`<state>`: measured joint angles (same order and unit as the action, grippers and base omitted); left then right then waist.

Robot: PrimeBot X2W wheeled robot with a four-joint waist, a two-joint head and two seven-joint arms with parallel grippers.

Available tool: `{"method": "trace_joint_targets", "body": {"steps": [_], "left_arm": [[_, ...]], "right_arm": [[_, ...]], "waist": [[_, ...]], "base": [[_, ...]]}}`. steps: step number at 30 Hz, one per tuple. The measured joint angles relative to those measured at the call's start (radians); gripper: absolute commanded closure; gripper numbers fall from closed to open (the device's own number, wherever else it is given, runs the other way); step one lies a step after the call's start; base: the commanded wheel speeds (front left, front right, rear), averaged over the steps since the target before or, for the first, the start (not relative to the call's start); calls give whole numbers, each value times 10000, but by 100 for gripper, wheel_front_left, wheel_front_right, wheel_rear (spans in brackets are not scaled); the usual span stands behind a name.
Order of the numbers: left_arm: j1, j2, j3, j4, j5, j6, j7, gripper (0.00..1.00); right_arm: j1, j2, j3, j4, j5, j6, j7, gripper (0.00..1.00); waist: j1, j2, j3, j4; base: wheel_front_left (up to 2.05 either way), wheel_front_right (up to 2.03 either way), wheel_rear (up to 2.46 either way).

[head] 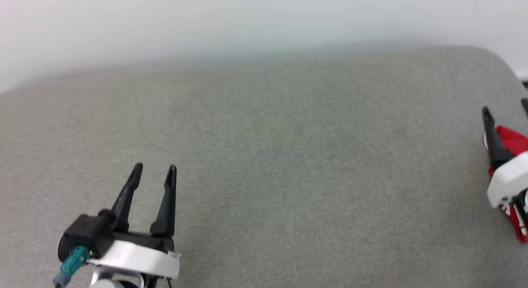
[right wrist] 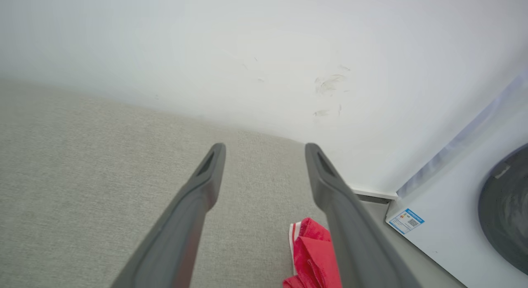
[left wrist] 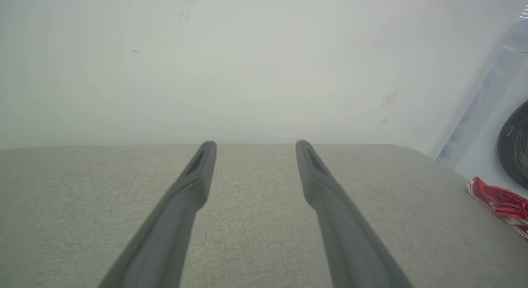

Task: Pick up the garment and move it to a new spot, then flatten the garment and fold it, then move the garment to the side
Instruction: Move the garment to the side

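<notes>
1. White wall [head: 247,20] backs a grey cloth-covered counter [head: 288,156]; a white appliance [right wrist: 453,246] with a dark round door stands off its right end
2. The garment [head: 513,138] lies bunched at the counter's far right edge, red cloth with striped trim showing, just under my right fingers [head: 493,139]
3. My right fingers are spread wide, with the red folds low between them and close to one finger, nothing pinched; my left fingers [head: 168,197] are spread too, empty, well apart from the cloth
4. I judge it light, limp and not fragile: it should sag and fall open when lifted, and thin knit may slip from a shallow nip
5. I would take a thick fold or the trimmed edge, biting deep through several layers rather than one loose flap
</notes>
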<state>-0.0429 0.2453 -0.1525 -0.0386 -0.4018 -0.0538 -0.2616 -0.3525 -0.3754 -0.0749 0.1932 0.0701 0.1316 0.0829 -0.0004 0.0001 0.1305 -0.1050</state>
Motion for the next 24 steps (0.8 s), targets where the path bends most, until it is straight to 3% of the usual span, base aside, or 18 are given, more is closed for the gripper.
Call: {"method": "trace_joint_targets", "body": {"steps": [10,18,24], "left_arm": [[815,-430,198,414,514,12,0,0],[1205,-945,476,591,763,-182,0,0],[1263,-1220,694,759,1028,-407,0,0]], "right_arm": [[1964,1308,-370,-1647,658,-2,-675,0],[3178,2447,-479,-1964,819,-2,-1342,0],[3702,2842,-426,-1659,1147,-4,-1896,0]], "waist": [[0,0,-1115,731],[2,0,-1466,1273],[3,0,-1563,1448]], "base": [[0,0,0],[0,0,0],[0,0,0]]}}
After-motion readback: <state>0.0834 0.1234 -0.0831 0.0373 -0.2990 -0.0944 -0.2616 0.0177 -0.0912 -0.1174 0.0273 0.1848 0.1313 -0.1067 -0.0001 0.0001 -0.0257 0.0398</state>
